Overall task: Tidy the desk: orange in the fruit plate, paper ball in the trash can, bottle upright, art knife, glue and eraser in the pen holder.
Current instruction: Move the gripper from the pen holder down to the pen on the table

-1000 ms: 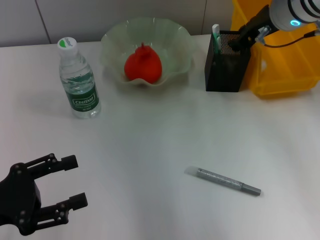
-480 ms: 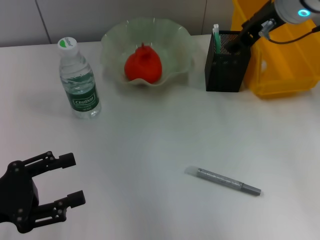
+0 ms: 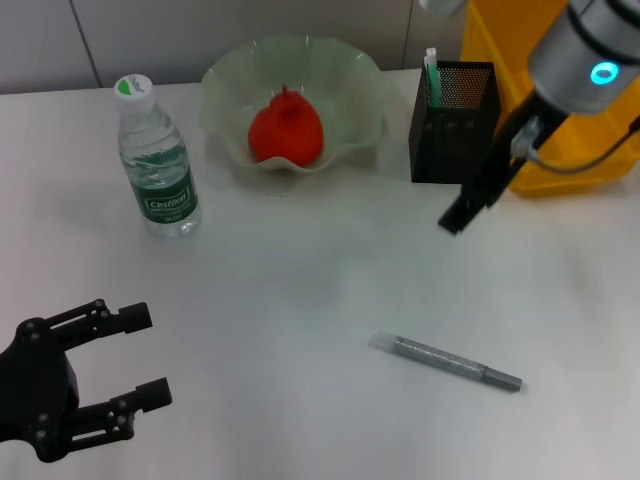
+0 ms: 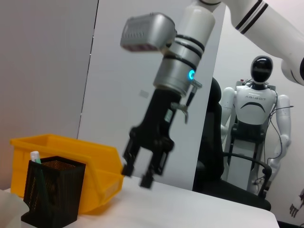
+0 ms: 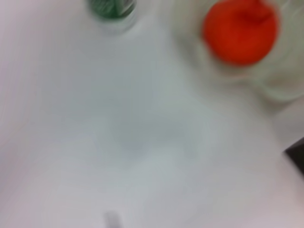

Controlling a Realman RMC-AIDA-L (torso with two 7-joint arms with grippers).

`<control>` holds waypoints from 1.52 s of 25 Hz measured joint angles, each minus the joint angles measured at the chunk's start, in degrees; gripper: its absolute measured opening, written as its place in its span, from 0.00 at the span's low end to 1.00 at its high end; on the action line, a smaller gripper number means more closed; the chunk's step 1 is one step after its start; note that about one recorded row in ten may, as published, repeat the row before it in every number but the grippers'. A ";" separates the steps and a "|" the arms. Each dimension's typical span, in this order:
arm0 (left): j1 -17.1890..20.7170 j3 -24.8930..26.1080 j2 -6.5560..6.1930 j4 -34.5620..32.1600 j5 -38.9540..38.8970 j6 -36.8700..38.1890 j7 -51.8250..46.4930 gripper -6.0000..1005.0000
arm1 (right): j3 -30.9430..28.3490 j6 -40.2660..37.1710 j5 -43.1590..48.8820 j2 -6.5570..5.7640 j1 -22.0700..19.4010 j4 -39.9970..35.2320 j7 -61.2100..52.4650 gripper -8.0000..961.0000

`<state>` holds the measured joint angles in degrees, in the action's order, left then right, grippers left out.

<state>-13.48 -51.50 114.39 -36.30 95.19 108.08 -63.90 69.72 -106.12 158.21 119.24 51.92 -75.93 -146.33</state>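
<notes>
I have the right gripper (image 3: 455, 219) hanging in front of the pen holder (image 3: 455, 135), jaws parted and empty, which I judge puts me on the art knife step. The art knife (image 3: 446, 361) lies flat on the worktop (image 3: 300, 300), near and below it. Next I need to descend over its middle, jaws square across it; the left gripper (image 3: 140, 355) idles wide by the near edge.

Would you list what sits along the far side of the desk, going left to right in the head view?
Bottle → fruit plate holding the orange → pen holder → yellow bin.
</notes>
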 joint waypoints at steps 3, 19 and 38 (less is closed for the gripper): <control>-0.19 0.00 0.02 0.00 -0.01 0.00 0.01 0.77 | 2.59 -0.36 -1.70 0.07 0.81 4.33 -0.30 0.68; -0.09 -0.30 -0.21 0.00 2.51 -0.08 2.30 0.77 | 21.40 12.80 -11.23 0.56 3.00 20.11 -5.74 0.67; -1.00 0.00 0.21 0.00 5.89 -0.76 2.27 0.77 | 33.44 19.28 -15.15 0.64 3.87 23.56 -9.32 0.66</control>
<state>-14.48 -51.50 114.61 -36.30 101.08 107.32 -61.64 103.16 -86.84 143.06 119.88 55.79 -52.37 -155.65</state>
